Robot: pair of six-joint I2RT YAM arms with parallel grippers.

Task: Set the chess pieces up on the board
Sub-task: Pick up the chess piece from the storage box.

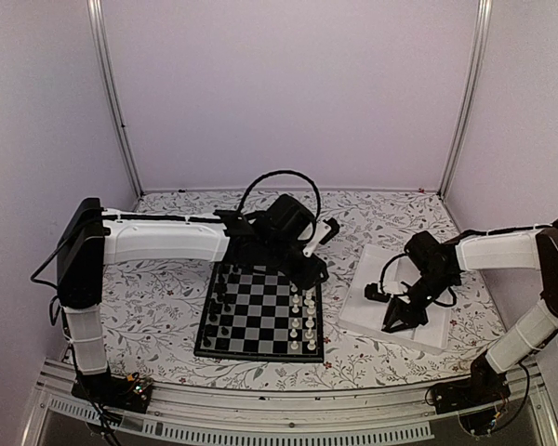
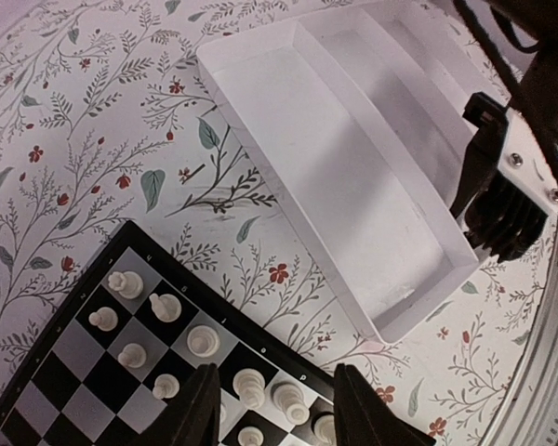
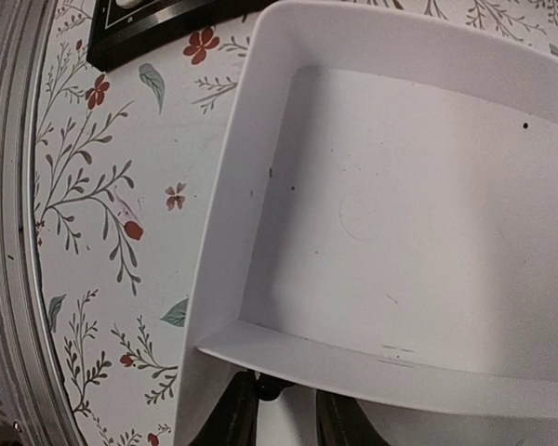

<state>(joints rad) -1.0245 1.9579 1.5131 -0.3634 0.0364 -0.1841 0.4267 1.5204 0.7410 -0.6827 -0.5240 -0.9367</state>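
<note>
My right gripper (image 3: 284,413) holds its fingers narrow at a wall of the white tray (image 3: 260,111), with a small dark speck between them (perhaps a piece; I cannot tell if it is gripped). My left gripper (image 2: 279,409) hangs open and empty over the far right corner of the board (image 1: 260,311).

I judge a pick is under way. Next comes a brief close of the right gripper over the tray.

Only the overhead view shows the black chess pieces (image 1: 216,307) along the board's left edge. The left wrist view shows only white pieces (image 2: 203,340).
</note>
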